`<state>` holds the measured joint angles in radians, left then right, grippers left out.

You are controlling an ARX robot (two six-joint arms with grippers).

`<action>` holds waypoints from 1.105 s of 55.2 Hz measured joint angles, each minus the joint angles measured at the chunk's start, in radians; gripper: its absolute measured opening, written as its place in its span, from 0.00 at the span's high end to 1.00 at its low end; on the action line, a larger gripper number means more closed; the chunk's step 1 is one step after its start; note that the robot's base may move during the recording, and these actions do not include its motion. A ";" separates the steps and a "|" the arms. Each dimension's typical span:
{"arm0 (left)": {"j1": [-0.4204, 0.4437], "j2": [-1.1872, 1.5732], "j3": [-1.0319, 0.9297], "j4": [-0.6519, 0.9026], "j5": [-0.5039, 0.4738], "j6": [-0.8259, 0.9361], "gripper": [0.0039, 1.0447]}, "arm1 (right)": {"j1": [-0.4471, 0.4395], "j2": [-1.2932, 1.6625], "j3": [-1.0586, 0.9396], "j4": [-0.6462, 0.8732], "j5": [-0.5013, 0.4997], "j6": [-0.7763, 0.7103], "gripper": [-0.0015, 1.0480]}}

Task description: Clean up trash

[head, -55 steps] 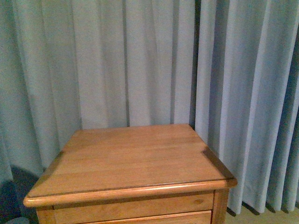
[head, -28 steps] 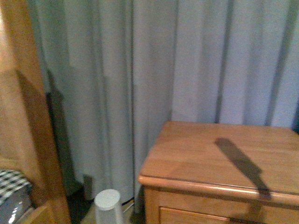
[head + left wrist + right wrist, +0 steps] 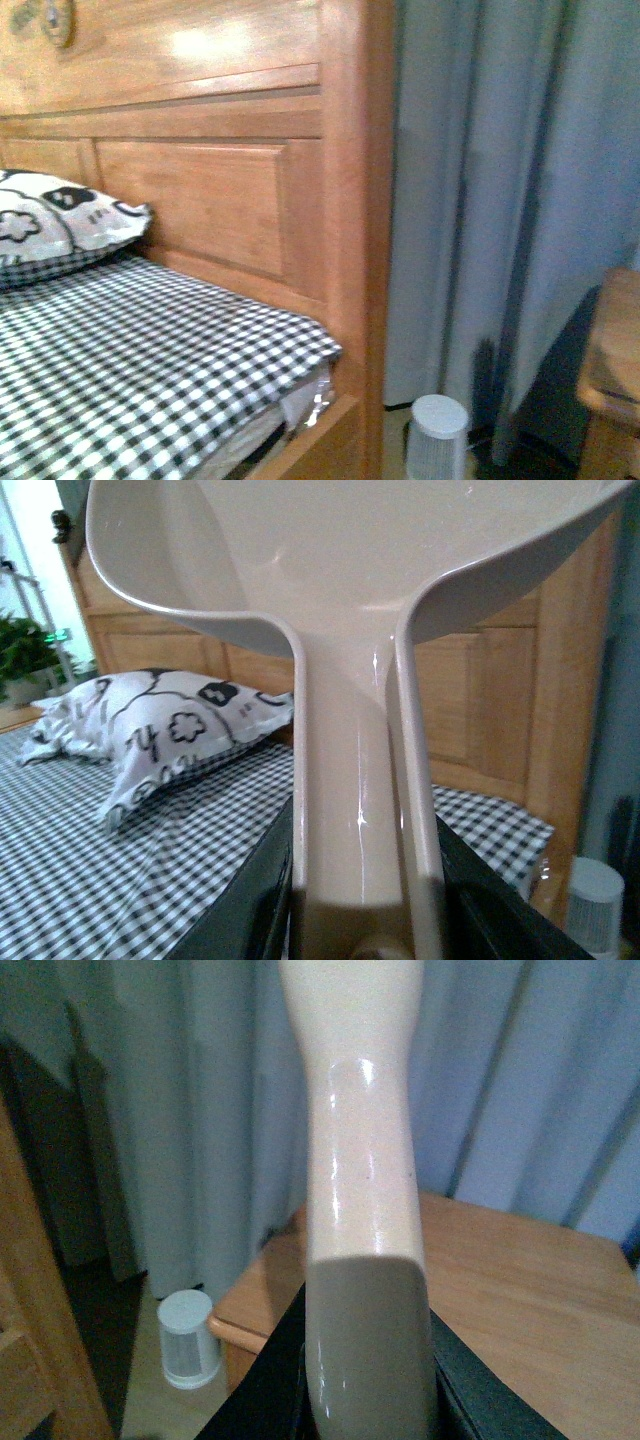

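Front view: no trash anywhere on the checked bed [image 3: 150, 340], by the pillow [image 3: 60, 225], or on the floor near the white canister [image 3: 438, 432]; neither hand in sight there. Left wrist view: left hand [image 3: 365, 925] clamped on the stem of the dustpan [image 3: 350, 560], pan raised ahead of the hand, pillow and bed beyond it. Right wrist view: right hand [image 3: 365, 1390] clamped on a cream handle [image 3: 355, 1110], working end out of frame, wooden surface [image 3: 520, 1280] beyond the hand. Reads as the search step, both tools ready, sweeping not yet begun. Next: locate the wad, then set the pan's lip low just beside it.
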<state>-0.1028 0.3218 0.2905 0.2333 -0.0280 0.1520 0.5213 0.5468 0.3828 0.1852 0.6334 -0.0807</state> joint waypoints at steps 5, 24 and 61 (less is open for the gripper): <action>0.000 0.001 0.000 0.000 -0.001 0.000 0.74 | 0.000 0.000 0.000 0.000 0.001 0.000 0.81; 0.000 0.000 0.000 0.000 -0.001 0.000 0.74 | 0.000 0.000 0.000 0.000 0.002 0.000 0.81; 0.002 0.002 0.000 -0.013 -0.019 -0.013 0.74 | 0.005 0.007 -0.002 0.001 -0.005 -0.007 0.82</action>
<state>-0.1013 0.3233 0.2909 0.2199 -0.0467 0.1390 0.5259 0.5541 0.3805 0.1860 0.6289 -0.0879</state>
